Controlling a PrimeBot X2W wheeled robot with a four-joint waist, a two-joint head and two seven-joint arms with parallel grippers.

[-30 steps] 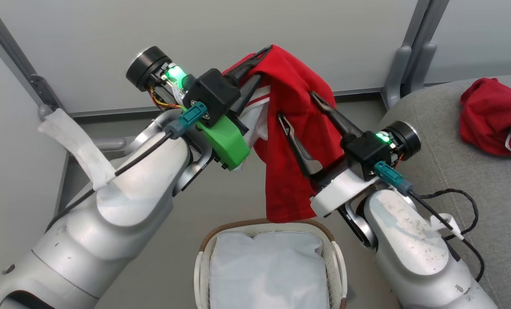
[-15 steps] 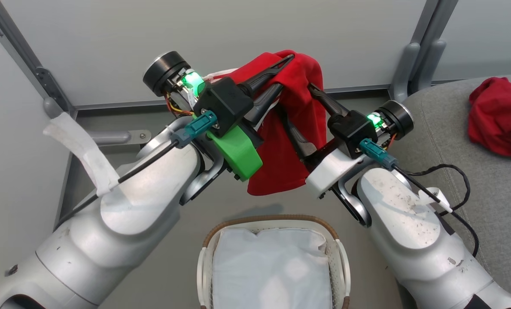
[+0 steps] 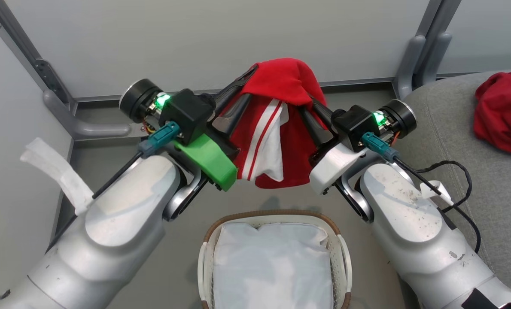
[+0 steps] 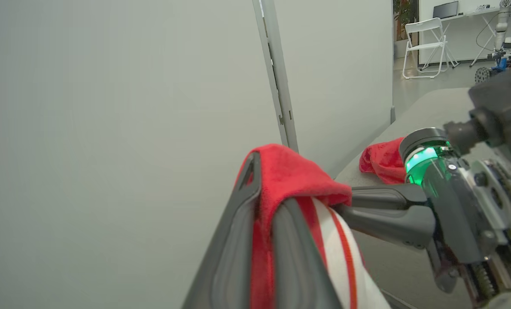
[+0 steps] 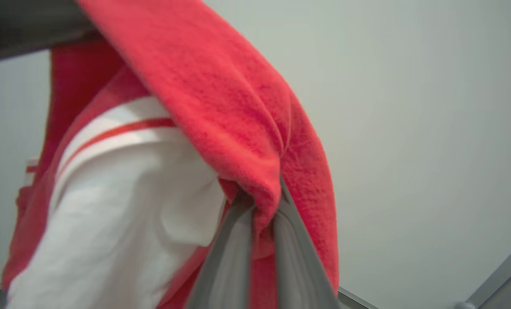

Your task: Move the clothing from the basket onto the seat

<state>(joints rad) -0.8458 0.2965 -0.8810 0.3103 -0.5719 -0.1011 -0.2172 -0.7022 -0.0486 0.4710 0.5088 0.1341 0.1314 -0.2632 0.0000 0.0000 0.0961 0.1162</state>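
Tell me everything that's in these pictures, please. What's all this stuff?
clothing: two pieces, red with white trim; one held up above the basket, one lying on the seat
basket: one, white with a brown rim, on the floor below the held piece
liner sheet: one, white, inside the basket
seat: one, grey, at the right
folding chair: one, white, far across the room
cable: one, black, looping by the right arm
left gripper: one, dark, shut on the held clothing
right gripper: one, dark, shut on the same piece
arms: two, silver-grey, left and right, raised either side of the basket
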